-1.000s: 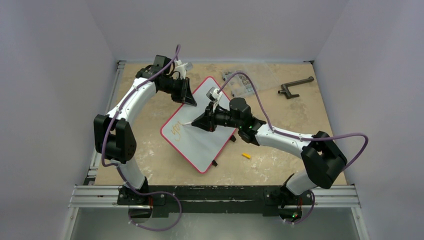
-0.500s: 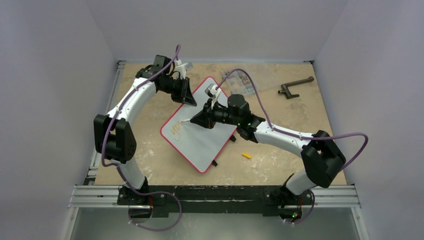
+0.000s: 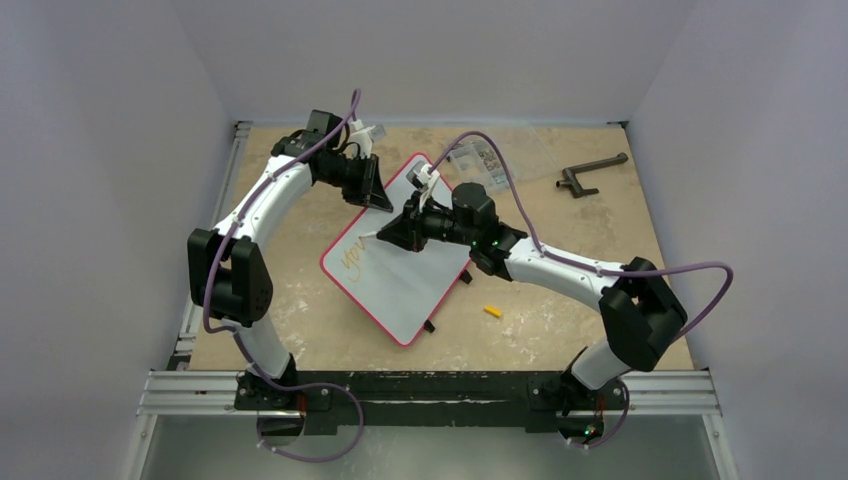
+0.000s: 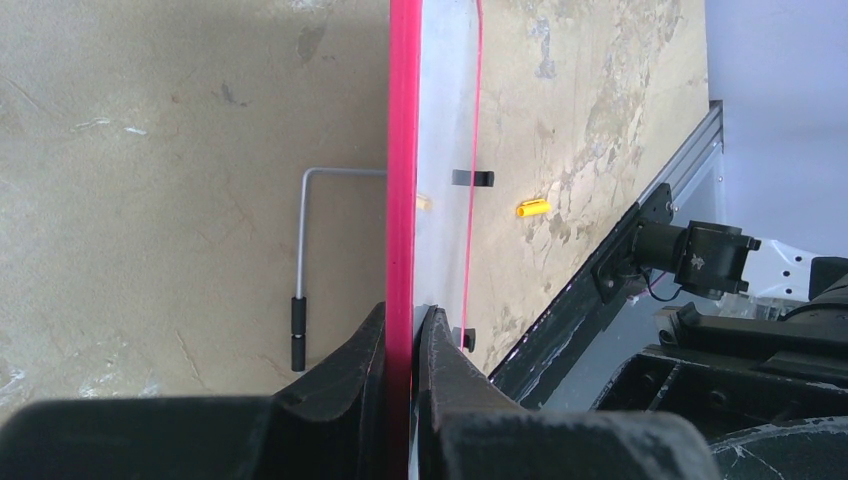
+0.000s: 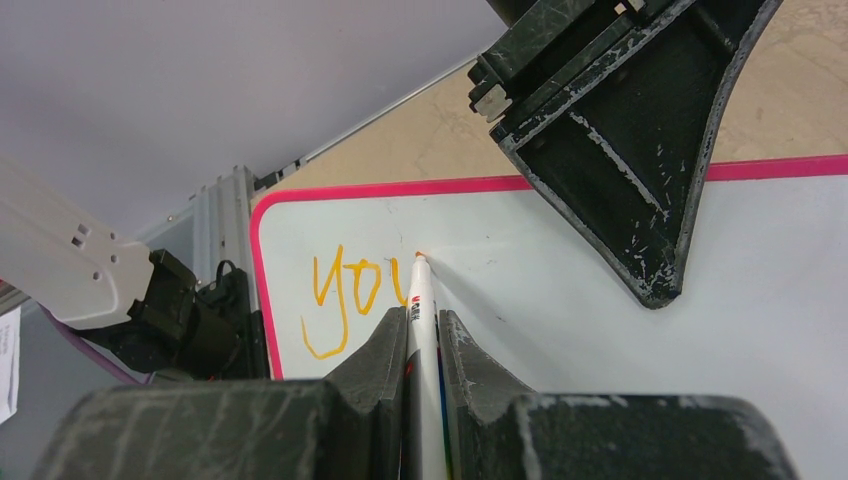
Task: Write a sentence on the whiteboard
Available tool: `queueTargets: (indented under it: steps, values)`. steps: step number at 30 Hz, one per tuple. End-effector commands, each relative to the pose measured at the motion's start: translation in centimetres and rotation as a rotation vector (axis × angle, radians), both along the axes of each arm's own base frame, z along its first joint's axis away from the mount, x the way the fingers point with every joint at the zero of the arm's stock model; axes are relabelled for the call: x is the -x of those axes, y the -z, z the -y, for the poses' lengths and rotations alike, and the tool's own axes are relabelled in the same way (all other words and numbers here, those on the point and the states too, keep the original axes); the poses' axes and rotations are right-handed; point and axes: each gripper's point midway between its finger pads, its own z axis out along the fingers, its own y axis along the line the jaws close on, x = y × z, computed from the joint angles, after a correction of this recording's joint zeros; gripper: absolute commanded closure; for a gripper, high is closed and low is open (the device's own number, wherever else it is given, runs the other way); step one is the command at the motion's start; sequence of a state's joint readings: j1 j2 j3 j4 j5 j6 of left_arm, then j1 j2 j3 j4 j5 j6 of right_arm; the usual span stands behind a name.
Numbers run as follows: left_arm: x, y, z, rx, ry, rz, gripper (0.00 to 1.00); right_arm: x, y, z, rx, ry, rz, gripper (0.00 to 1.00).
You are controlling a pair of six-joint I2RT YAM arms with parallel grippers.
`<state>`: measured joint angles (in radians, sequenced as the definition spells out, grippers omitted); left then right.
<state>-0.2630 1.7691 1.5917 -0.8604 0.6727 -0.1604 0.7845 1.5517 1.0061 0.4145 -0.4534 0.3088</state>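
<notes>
The left arm bends at the elbow and reaches toward 1 o'clock. Its left gripper (image 3: 378,196) is clamped on the red rim of the whiteboard (image 3: 410,290) at the board's 11 o'clock edge. The board lies skewed at the table's centre, and the sentence (image 3: 352,260) so far reads "you", near its 9 o'clock corner. The right arm stretches toward 10 o'clock over the board. The right gripper (image 3: 386,237) is closed around a white marker (image 5: 420,295), whose orange tip touches the board just past the "u". From above, the right wrist hides the board's middle, and most of the marker's barrel is buried between the jaws. The worn tan table (image 3: 526,294) is scuffed with pale patches. A yellow cap (image 3: 492,311) lies at 4 o'clock of the board, a clear parts box (image 3: 500,160) at 1 o'clock, and a dark crank handle (image 3: 590,172) at 2 o'clock. Plain pale walls close in three sides.
</notes>
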Motion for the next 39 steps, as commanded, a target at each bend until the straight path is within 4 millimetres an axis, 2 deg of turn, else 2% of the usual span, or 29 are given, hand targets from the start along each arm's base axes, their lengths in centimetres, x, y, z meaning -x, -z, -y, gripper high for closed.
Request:
queueTargets:
  steps: [1,15,39]
  values:
    - [-1.4,2.6,-3.4,-0.242,-0.073,0.050,1.00,-2.0,1.5,0.2,0.060,0.082,0.006,1.00]
    - [-1.4,2.6,-3.5,-0.244,-0.075,0.049,1.00,-0.7,3.6,1.2,0.101,0.065,-0.028,1.00]
    - [-1.4,2.5,-3.5,-0.246,-0.077,0.052,1.00,0.1,5.2,2.8,0.138,0.091,-0.046,1.00]
